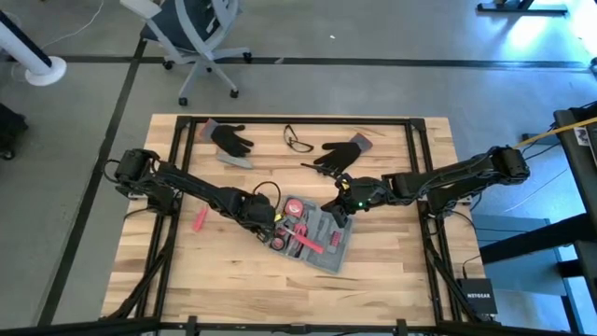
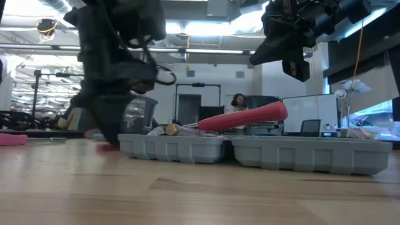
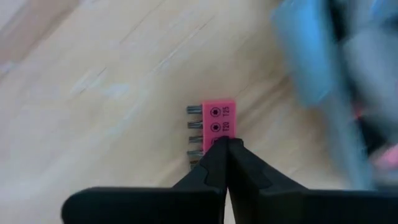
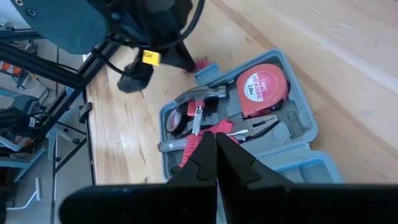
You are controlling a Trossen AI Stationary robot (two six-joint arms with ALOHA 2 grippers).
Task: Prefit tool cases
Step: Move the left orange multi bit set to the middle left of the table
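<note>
Since the tool case lies open near the tabletop's middle, a stiff, light shell is judged, best taken by its rim; both the left gripper and right gripper have jaws closed, the left holding a pink bit holder, the right nothing.

1 tool case, 2 gloves, 1 pr glasses, 1 tape measure, 2 bit holders.

My left claw is covering the near end of the pink bit holder, so I am only seeing part of its row of bits, and the case beside it is showing as a grey-blue blur running off the edge. My right claw is hiding part of a red handle lying in the case. Low down, my left arm is blocking the case's far end.
</note>
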